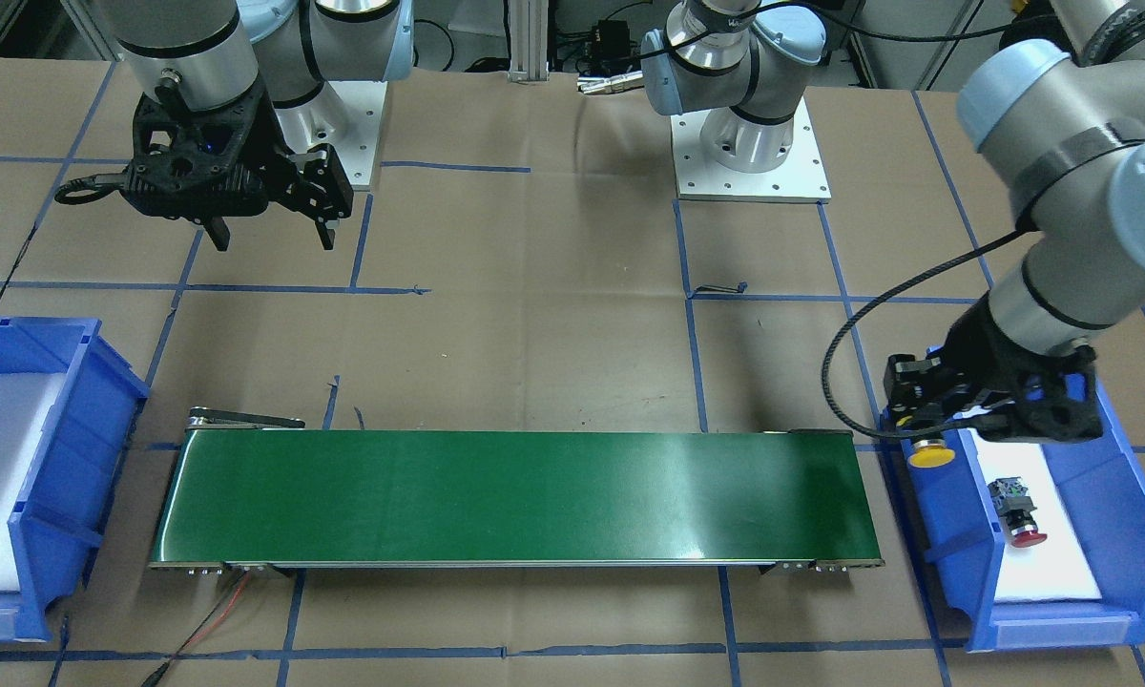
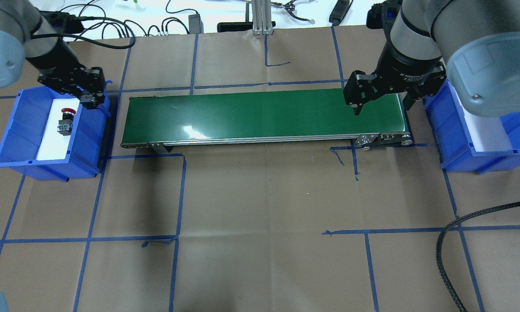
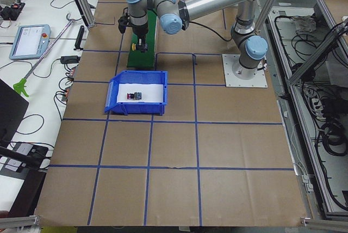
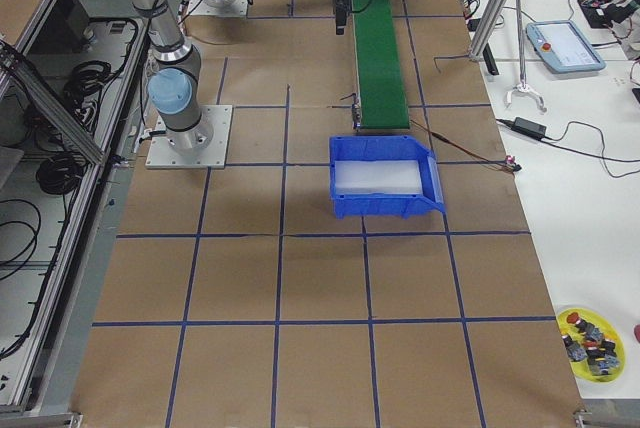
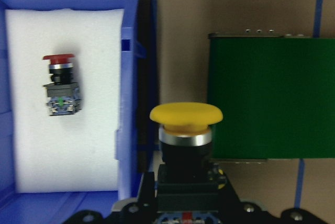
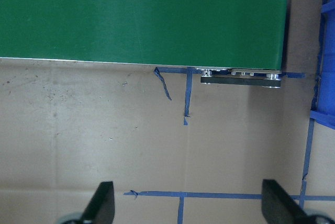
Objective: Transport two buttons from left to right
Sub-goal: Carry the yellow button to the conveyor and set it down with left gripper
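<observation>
Left tool: my left tool (image 1: 919, 429) is pinching the yellow button (image 5: 186, 124) by its black body, with the mushroom cap pointing out ahead of the fingers.
Yellow button position: it is held in the air, clear of the white foam pad (image 5: 68, 145). In the wrist view it sits just past the inner wall of the left blue bin (image 1: 954, 563), and the end of the green conveyor belt (image 2: 264, 112) is just beyond the tool on the far side from the bin.
Red button position: the red button (image 5: 60, 85) lies on its side on the foam pad, inside the bin, below my left tool and to its bin side. Nothing is touching it.
Right tool: my right tool (image 6: 188, 203) has its fingers spread wide and holds nothing. It hovers above the table near the opposite end of the belt, with the right blue bin (image 2: 455, 130) just beside it.
Progress: I judge the task to be at an early stage. One button is picked and the other is not. Neither button is on the belt or in the right bin.
Remaining: the yellow button must be released and taken to the right side, and then the same must be done for the red one.
Counter: it is covered in brown paper with a grid of blue tape.
Writing: there is white lettering on the black collar above my right tool in the overhead view, but it is too small to read. No label on either button or either bin can be read.
</observation>
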You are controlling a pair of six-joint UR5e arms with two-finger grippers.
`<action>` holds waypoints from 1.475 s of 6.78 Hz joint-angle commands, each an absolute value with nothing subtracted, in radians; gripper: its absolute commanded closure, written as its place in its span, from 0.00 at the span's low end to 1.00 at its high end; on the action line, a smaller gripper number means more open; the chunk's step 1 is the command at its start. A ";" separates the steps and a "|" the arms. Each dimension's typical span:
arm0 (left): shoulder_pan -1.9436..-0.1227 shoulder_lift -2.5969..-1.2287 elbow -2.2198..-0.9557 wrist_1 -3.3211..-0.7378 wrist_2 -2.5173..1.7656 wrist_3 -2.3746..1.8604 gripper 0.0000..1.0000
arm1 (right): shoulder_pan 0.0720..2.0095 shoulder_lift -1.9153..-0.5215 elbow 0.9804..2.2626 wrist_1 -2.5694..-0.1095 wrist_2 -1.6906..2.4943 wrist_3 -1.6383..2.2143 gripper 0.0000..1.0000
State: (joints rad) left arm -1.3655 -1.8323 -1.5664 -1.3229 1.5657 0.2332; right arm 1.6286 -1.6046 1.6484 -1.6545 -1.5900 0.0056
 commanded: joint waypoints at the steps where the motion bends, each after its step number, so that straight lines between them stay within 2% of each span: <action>1: -1.498 -1.922 -1.592 -1.239 1.565 0.115 0.90 | 1.629 -1.605 1.651 -1.651 -1.591 0.006 0.00; 2: -1.511 -1.972 -1.629 -1.095 1.566 0.112 0.90 | 1.629 -1.606 1.655 -1.652 -1.591 0.005 0.00; 4: -1.511 -1.982 -1.698 -0.993 1.568 0.110 0.89 | 1.629 -1.605 1.655 -1.651 -1.592 0.005 0.00; 5: -1.505 -1.971 -1.698 -1.005 1.571 0.086 0.77 | 1.629 -1.605 1.655 -1.655 -1.592 0.005 0.00; 6: -1.503 -1.974 -1.700 -1.006 1.569 0.042 0.20 | 1.629 -1.605 1.655 -1.654 -1.591 0.005 0.00; 7: -1.503 -1.971 -1.698 -1.006 1.569 0.026 0.00 | 1.629 -1.605 1.655 -1.654 -1.592 0.005 0.00; 9: -1.500 -1.924 -1.639 -1.072 1.568 0.026 0.00 | 1.629 -1.605 1.655 -1.654 -1.592 0.005 0.00; 10: -1.499 -1.881 -1.581 -1.194 1.568 0.026 0.00 | 1.629 -1.603 1.657 -1.654 -1.591 0.005 0.00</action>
State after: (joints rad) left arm -1.5007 -1.9250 -1.6343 -1.0882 1.5682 0.0270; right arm 1.6291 -1.6041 1.6557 -1.6536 -1.5916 0.0046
